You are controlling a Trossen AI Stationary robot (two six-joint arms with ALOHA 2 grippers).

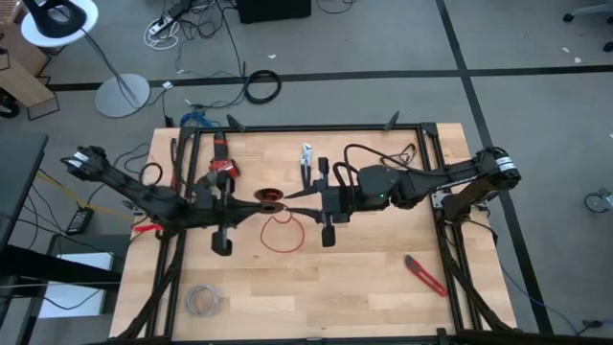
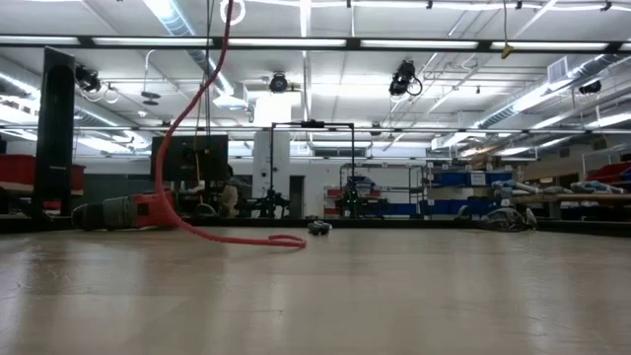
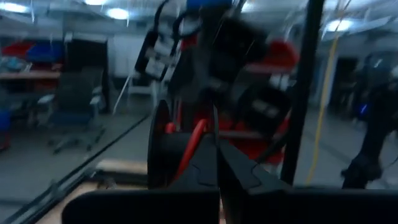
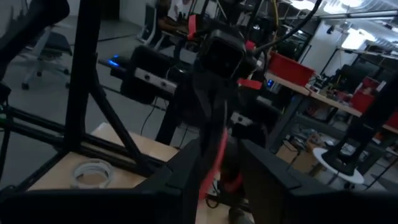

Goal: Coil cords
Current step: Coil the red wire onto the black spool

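Because both arms meet over the middle of the worktop, the red wire (image 1: 284,233) can pass between them: the left gripper (image 1: 257,207) is clamped tight, apparently pinching the rim of the dark red spool (image 1: 269,197) the wire is wound on. Facing it, the right gripper (image 1: 305,204) has its fingers parted around the strand in its wrist view, gripping nothing. Below them, the wire droops into a loop on the wood, toward the near edge.
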